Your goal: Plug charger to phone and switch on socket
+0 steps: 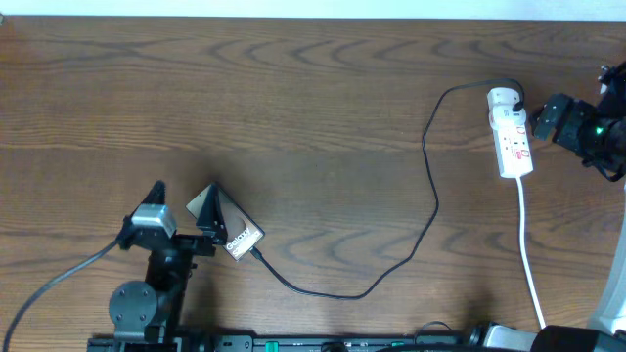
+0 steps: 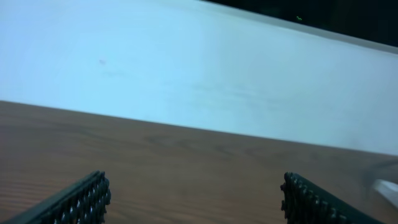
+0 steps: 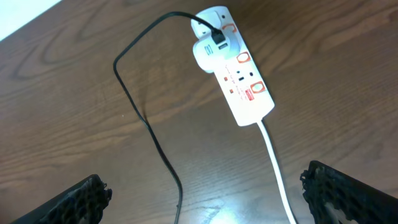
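The phone, dark with pale "Galaxy" lettering, lies at the front left of the table. The black charger cable runs from a white adapter in the socket in a long curve, and its plug end meets the phone's lower right end. My left gripper is open and empty just left of the phone; its wrist view shows only table and wall. My right gripper is open and empty just right of the socket, with nothing between its fingers.
The socket's white cord runs toward the front edge at the right and also shows in the right wrist view. A pale wall stands behind the table's far edge. The arm bases sit along the front edge.
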Controlling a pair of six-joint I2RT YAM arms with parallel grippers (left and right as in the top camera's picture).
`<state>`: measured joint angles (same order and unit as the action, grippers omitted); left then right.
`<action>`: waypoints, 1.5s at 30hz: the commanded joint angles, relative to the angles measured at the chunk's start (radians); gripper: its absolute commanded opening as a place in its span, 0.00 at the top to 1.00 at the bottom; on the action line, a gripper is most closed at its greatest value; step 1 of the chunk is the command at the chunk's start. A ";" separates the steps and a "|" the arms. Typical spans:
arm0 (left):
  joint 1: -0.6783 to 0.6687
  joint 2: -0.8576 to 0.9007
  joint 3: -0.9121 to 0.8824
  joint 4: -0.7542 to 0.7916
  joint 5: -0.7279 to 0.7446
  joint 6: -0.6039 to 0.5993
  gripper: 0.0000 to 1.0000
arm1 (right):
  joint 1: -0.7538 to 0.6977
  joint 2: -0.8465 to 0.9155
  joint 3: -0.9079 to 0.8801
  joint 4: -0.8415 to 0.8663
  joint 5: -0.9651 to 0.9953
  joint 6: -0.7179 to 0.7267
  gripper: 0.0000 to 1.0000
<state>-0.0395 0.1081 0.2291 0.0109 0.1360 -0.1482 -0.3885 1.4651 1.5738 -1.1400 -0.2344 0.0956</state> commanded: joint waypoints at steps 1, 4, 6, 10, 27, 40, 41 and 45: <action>0.039 -0.107 -0.092 0.044 -0.032 0.109 0.13 | -0.003 -0.006 0.002 -0.002 0.000 0.005 0.01; 0.043 -0.107 -0.134 0.062 -0.027 0.177 0.13 | -0.003 -0.006 0.002 -0.002 0.000 0.005 0.01; 0.044 -0.107 -0.163 0.062 -0.027 0.216 0.13 | -0.003 -0.006 0.002 -0.002 0.000 0.005 0.01; 0.051 -0.107 -0.225 -0.006 -0.023 0.253 0.13 | -0.003 -0.006 0.002 -0.002 0.000 0.005 0.01; 0.069 -0.105 -0.225 -0.074 -0.032 0.211 0.13 | -0.003 -0.006 0.002 -0.002 0.000 0.005 0.01; 0.069 -0.104 -0.225 -0.074 -0.032 0.211 0.13 | -0.003 -0.006 0.002 -0.002 0.000 0.005 0.01; 0.069 -0.104 -0.225 -0.074 -0.032 0.211 0.13 | -0.003 -0.006 0.002 -0.002 0.000 0.005 0.01; 0.069 -0.104 -0.225 -0.074 -0.032 0.211 0.13 | -0.003 -0.006 0.002 -0.002 0.000 0.005 0.01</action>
<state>0.0246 0.0105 0.0162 -0.0219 0.0978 0.0750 -0.3885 1.4651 1.5730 -1.1408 -0.2344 0.0956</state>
